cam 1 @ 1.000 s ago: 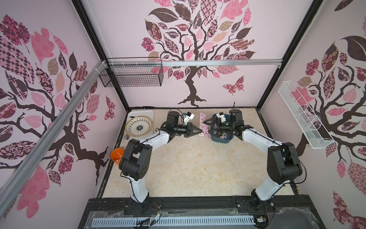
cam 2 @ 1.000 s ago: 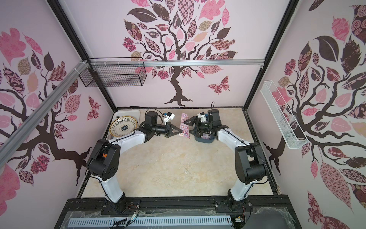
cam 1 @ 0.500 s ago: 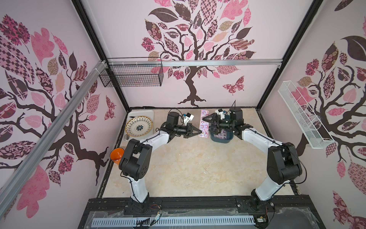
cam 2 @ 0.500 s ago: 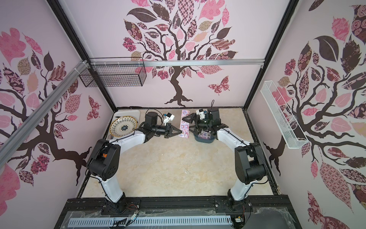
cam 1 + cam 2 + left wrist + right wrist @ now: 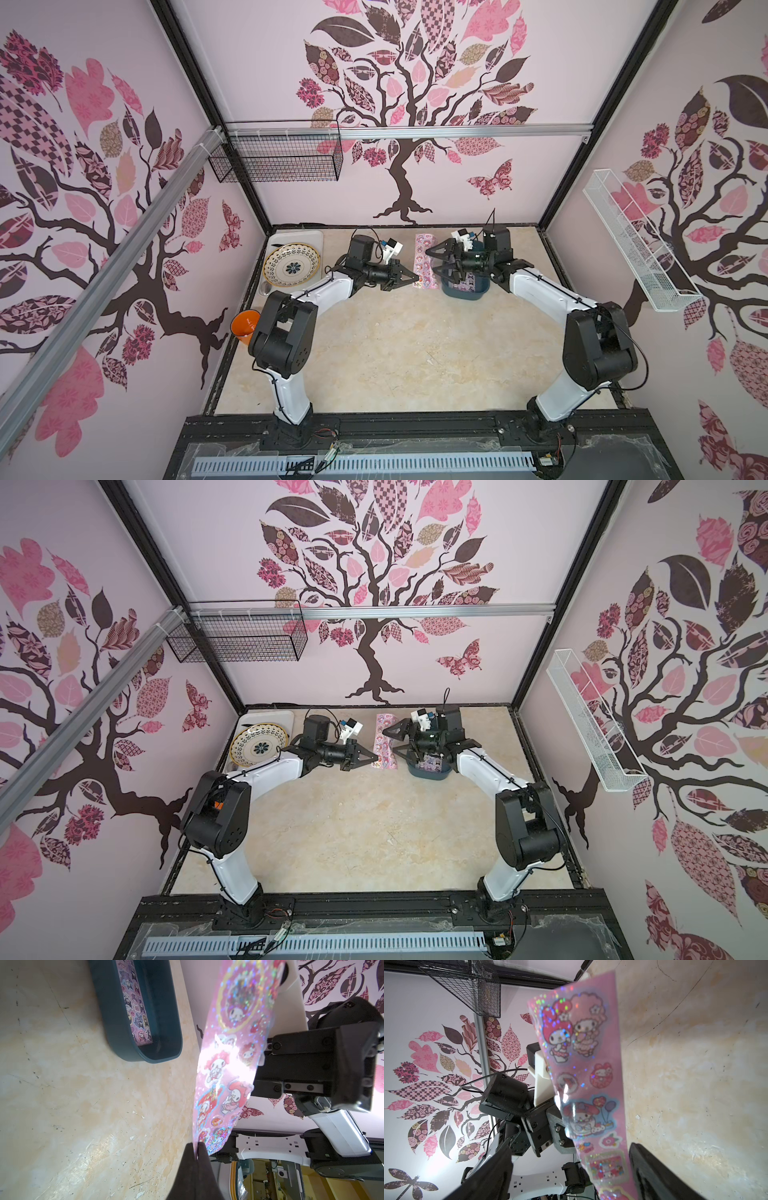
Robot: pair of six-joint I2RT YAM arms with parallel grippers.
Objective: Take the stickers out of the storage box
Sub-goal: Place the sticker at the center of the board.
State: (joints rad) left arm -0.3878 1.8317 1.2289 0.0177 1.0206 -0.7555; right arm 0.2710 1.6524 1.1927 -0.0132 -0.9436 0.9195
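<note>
My left gripper [image 5: 197, 1147] is shut on the edge of a pink sticker sheet [image 5: 228, 1059], which it holds in the air just left of the storage box [image 5: 463, 291]. In both top views the sheet [image 5: 384, 742] lies face up between the two grippers. My right gripper [image 5: 571, 1151] is open, and the sheet [image 5: 583, 1064] passes between its spread fingers without being pinched. The dark teal box [image 5: 116, 1022] stands on the table and holds a purple sticker sheet [image 5: 135, 1005]. The right gripper [image 5: 431, 262] hangs over the box's left end, facing the left gripper [image 5: 415, 277].
A patterned plate [image 5: 293, 266] sits on a white tray [image 5: 309, 237] at the back left. An orange cup [image 5: 245, 326] stands by the left table edge. A black wire basket [image 5: 276, 153] and a white wire basket [image 5: 636, 245] hang on the walls.
The pink sheet is still face up in the left gripper's hold. The right gripper has shifted a little beside it with its jaws still spread.
</note>
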